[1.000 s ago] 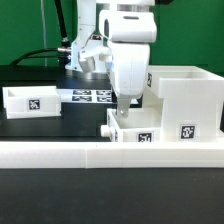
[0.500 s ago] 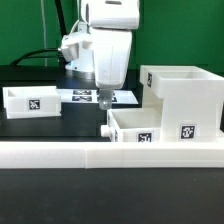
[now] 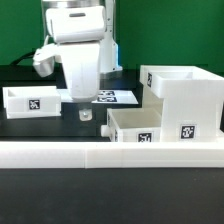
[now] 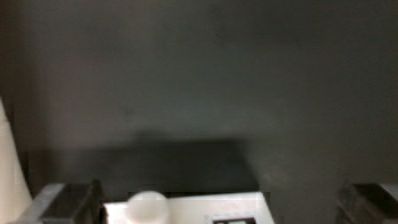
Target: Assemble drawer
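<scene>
My gripper (image 3: 85,113) hangs empty, fingers (image 4: 63,203) spread, between the free tray (image 3: 30,101) and the second tray (image 3: 138,126), which touches the housing (image 3: 186,98); next I should probably push the second tray into the housing

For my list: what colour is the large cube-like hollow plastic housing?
White; the housing shows best in exterior view.

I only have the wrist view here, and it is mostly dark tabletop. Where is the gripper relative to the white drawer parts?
Observer: The open gripper hangs over the bare black table, between two small white plastic trays.
Operator: Which tray is by the housing?
Observer: The tray at the exterior view's right sits beside the large white cube-like hollow housing.
Operator: And the other?
Observer: The tray at the exterior view's left stands alone, apart from both.
</scene>
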`<state>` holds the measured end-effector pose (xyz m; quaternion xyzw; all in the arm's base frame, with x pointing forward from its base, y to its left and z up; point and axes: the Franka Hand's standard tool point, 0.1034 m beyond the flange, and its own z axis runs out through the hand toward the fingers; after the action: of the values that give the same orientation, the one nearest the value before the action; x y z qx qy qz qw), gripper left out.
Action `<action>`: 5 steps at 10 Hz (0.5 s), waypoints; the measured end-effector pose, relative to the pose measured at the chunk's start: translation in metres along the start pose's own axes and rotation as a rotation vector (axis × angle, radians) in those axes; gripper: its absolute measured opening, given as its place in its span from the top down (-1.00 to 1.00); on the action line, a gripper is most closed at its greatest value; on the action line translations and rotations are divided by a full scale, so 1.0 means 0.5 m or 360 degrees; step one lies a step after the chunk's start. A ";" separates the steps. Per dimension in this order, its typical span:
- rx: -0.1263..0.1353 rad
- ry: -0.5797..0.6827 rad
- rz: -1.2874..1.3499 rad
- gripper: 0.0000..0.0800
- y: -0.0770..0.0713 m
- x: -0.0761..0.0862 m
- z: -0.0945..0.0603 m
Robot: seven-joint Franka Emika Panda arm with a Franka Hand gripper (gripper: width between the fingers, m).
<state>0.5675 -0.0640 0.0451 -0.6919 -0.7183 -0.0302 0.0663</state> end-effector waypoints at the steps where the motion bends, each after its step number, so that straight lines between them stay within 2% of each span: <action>1: 0.0009 0.0083 -0.0005 -0.62 0.002 -0.009 0.004; 2: 0.0006 0.0138 0.0013 -0.62 0.008 -0.014 0.007; 5: 0.0012 0.0156 -0.0009 -0.62 0.011 0.000 0.020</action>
<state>0.5727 -0.0624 0.0349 -0.6873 -0.7163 -0.0613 0.1040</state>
